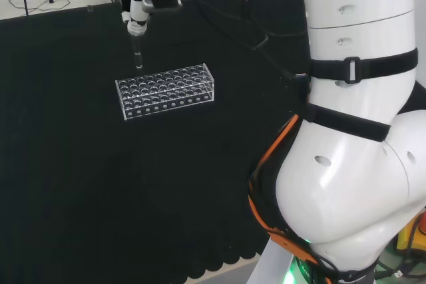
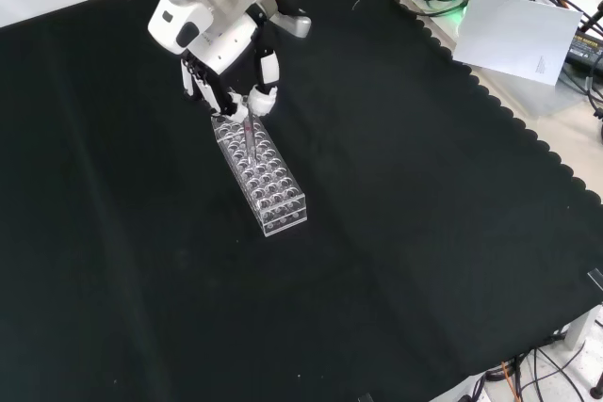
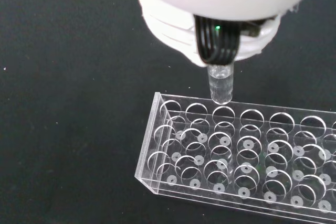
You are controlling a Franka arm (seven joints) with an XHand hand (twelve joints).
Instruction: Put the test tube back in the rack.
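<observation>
A clear plastic rack [image 1: 165, 90] with several rows of round holes stands on the black cloth [image 1: 80, 184]. The hand [image 1: 138, 16] hangs above the rack's far left end in the head view, its fingers curled round a clear test tube [image 1: 137, 54] held upright. In the wrist view the tube's rounded bottom [image 3: 221, 86] hovers just over the edge row of holes of the rack [image 3: 231, 156], apart from it. In the front view the hand [image 2: 234, 68] stands over the rack's upper end [image 2: 259, 168], with the tube [image 2: 249, 135] pointing down among the holes.
The arm's white links [image 1: 353, 131] rise at the head view's right. White paper [image 2: 523, 35] and cables lie beyond the cloth's scalloped edge in the front view. Bare black cloth surrounds the rack on all sides.
</observation>
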